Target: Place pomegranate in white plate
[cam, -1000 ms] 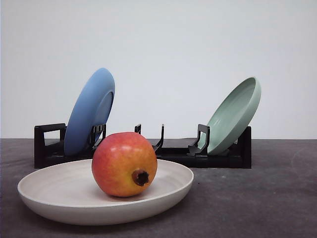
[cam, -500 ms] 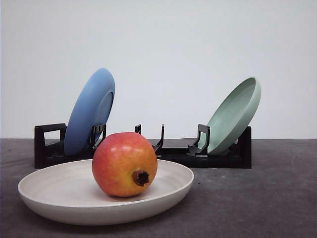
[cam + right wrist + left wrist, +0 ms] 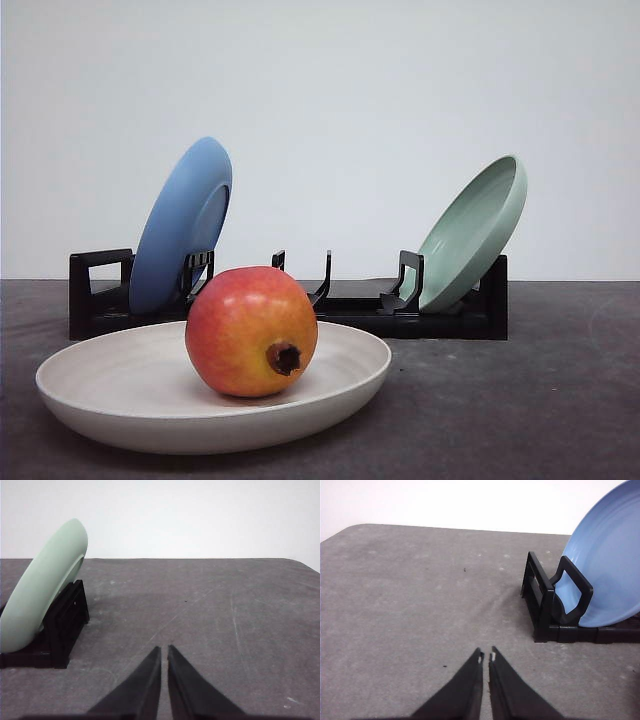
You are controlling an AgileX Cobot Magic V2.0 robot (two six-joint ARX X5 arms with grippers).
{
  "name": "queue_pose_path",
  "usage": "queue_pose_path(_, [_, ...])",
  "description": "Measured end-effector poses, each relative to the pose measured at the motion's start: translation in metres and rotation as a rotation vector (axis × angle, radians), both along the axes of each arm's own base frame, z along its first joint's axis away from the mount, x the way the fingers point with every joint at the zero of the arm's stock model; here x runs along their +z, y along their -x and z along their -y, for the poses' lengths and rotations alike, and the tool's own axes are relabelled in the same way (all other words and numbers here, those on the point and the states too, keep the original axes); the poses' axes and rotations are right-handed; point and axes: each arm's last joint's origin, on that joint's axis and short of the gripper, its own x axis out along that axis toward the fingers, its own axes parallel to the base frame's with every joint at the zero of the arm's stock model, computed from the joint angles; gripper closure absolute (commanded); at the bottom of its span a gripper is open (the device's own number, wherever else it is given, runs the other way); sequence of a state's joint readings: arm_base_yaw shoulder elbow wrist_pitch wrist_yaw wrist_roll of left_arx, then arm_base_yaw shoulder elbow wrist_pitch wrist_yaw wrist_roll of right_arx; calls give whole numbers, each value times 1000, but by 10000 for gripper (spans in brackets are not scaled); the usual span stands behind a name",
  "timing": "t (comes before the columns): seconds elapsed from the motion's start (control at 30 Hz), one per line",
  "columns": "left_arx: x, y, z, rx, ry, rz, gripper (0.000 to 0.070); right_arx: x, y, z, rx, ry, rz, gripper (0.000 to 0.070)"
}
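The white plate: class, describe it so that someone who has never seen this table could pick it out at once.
Start at the black rack across the back of the grey table. A blue plate and a pale green plate lean in it. The white plate lies flat in front of the rack, and it alone holds the pomegranate.

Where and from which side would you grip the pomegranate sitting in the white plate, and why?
Grip the pomegranate across its widest middle, coming from above. It is round, so the widest band probably gives the fingers the surest hold. The white plate rims it all round, hindering a low side approach. Its crown stub faces the front camera, low on the fruit, so close left-to-right and avoid it.
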State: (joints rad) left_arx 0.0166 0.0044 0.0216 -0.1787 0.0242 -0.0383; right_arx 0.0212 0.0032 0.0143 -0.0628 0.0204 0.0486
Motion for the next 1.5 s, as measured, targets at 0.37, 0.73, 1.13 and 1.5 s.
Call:
queue_pose_path(0.37, [0,0,0,0,0,0,700,0,0,0,0,0,0,677])
queue_pose_path(0.73, [0,0,0,0,0,0,700,0,0,0,0,0,0,677])
queue_pose_path(1.13, [0,0,0,0,0,0,700,0,0,0,0,0,0,677])
queue_pose_path(1.5, [0,0,0,0,0,0,700,0,0,0,0,0,0,677])
